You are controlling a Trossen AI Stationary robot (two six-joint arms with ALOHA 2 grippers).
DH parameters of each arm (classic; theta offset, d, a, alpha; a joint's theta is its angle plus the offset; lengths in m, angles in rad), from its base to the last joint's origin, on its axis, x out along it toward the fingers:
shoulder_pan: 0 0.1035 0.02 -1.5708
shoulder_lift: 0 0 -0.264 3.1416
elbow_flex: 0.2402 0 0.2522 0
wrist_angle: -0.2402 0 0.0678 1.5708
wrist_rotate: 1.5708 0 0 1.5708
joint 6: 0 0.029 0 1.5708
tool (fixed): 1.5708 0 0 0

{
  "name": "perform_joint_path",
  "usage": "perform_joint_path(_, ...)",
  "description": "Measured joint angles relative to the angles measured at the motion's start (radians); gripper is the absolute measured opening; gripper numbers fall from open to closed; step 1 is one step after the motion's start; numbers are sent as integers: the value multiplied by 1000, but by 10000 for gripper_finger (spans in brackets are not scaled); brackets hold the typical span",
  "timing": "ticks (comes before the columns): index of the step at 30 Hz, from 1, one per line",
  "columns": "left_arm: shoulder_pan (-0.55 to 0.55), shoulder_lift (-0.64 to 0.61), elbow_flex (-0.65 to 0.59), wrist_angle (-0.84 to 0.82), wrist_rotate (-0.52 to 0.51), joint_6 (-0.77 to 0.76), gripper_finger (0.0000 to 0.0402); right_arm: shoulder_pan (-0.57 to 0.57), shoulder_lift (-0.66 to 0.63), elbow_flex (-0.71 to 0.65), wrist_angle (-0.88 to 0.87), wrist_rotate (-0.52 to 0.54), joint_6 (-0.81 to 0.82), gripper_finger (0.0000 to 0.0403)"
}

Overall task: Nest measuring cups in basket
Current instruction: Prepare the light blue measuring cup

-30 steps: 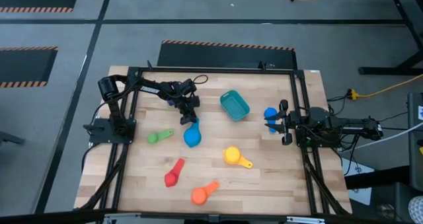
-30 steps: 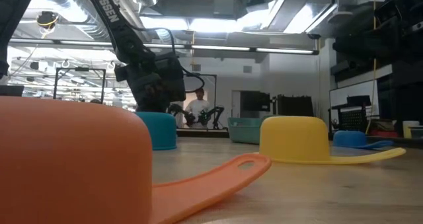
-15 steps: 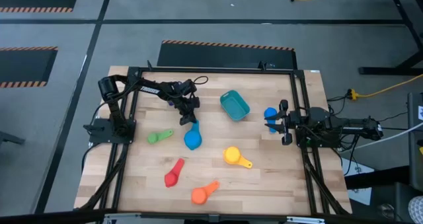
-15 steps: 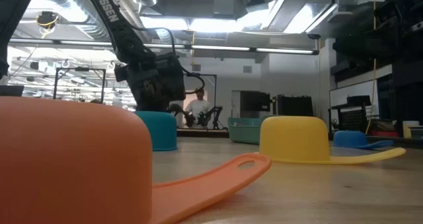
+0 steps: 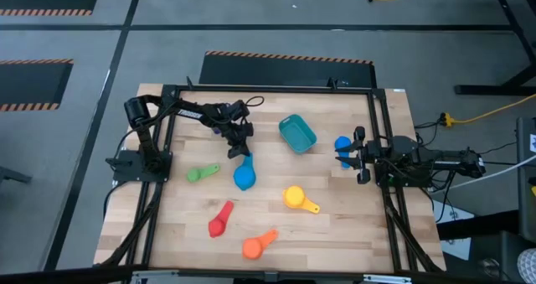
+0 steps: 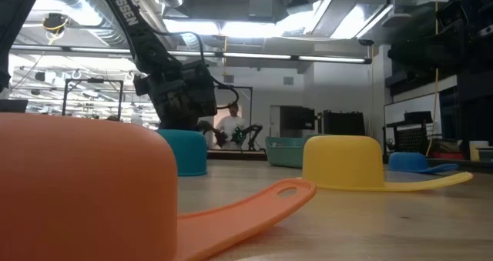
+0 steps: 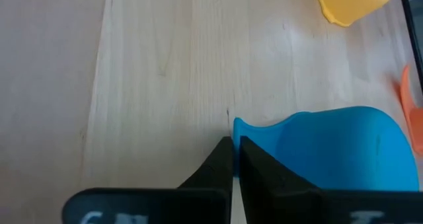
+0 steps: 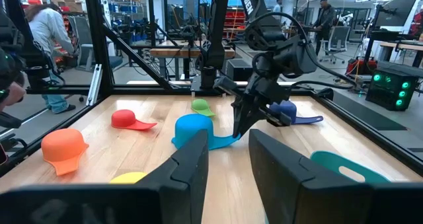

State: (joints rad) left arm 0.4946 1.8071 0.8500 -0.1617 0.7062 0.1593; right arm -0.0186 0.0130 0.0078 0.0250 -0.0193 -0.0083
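One light blue cup [image 5: 244, 177] lies bowl-down, its handle angled toward the far edge of the table.

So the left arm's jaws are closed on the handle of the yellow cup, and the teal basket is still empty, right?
Not quite: the left gripper has its jaws closed on the handle of the light blue cup, not the yellow cup, which lies untouched farther along the table. The left wrist view shows it best. The teal basket is indeed empty in the high view.
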Motion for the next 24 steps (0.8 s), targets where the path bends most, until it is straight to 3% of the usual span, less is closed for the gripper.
perform_joint_path(14, -8, -16, 184, -33, -4, -4, 2, 0, 0, 0, 0, 0, 0, 115)
perform_joint_path(24, -75, -231, 247, -180, -270, 88, 1, 0, 0, 0, 0, 0, 0, 115)
